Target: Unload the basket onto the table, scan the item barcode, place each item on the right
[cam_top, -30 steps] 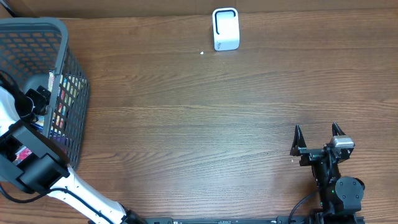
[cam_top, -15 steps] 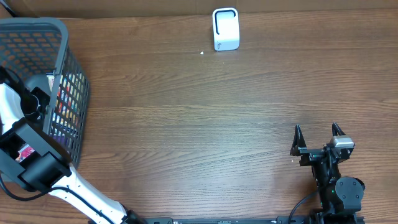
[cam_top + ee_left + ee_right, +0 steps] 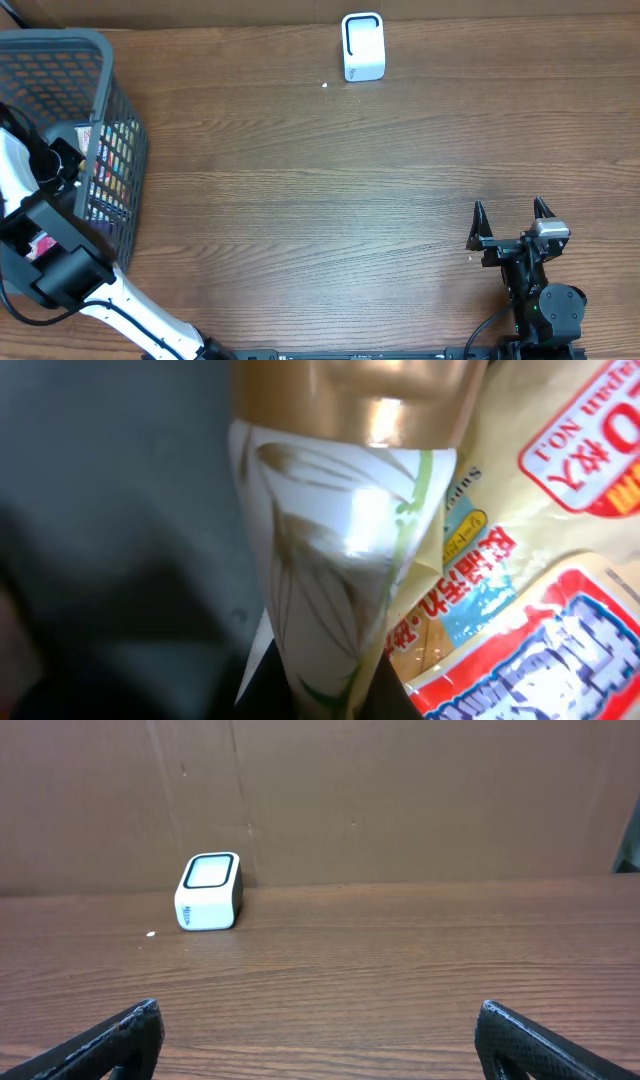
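Nearest me, the right gripper (image 3: 508, 208) is held above the table (image 3: 300, 200), jaws wide apart and empty. My left gripper (image 3: 62, 165) is down inside the mesh basket (image 3: 60, 42) at the left edge, jaws together, apparently pinching a white leaf-print packet (image 3: 330, 560). Its long axis runs straight away from the wrist camera, gold end nearest. The fingers are barely visible, I see no barcode, and a red-and-yellow printed bag (image 3: 520, 590) lies just beside it. The white scanner (image 3: 363, 46) stands at the far edge, well apart.
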You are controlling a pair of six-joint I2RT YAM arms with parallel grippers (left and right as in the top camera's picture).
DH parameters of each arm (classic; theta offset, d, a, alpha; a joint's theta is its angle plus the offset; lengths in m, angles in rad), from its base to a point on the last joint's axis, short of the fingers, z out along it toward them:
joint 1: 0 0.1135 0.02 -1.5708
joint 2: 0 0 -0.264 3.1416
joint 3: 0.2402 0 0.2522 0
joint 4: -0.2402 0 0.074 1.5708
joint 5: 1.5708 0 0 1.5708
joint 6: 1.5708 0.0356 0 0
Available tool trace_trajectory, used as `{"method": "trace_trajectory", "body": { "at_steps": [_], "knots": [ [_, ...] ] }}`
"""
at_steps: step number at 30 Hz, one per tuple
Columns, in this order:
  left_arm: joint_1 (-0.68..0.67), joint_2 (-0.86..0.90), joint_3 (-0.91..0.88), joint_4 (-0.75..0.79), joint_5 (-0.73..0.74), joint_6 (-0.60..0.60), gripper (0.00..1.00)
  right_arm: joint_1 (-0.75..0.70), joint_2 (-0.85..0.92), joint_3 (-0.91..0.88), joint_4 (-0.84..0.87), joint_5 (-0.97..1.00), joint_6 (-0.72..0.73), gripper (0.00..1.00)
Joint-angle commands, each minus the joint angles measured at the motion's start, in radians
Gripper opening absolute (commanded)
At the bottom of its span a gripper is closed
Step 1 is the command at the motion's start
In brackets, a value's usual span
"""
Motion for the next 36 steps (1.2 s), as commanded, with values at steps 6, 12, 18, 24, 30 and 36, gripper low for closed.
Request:
{"method": "trace_trajectory", "body": {
  "at_steps": [6,12,18,24,30,36],
  "knots": [
    [0.014,-0.092,0.263,-0.114,0.079,-0.008,0.04,-0.006,-0.012,-0.011,0.006,0.000,-0.004,1.00],
    [0.014,-0.179,0.298,-0.105,0.078,-0.037,0.04,-0.006,-0.012,-0.011,0.006,0.000,-0.004,1.00],
    [0.014,-0.206,0.297,-0.111,0.077,-0.037,0.04,-0.006,-0.012,-0.011,0.006,0.000,-0.004,1.00],
    [0.012,-0.204,0.267,-0.126,0.051,-0.036,0.04,-0.006,-0.012,-0.011,0.006,0.000,-0.004,1.00],
    [0.012,-0.204,0.151,-0.103,-0.062,-0.037,0.04,-0.006,-0.012,-0.011,0.006,0.000,-0.004,1.00],
    [0.012,-0.204,-0.008,-0.026,-0.061,-0.043,0.04,-0.006,-0.012,-0.011,0.006,0.000,-0.004,1.00]
  ]
}}
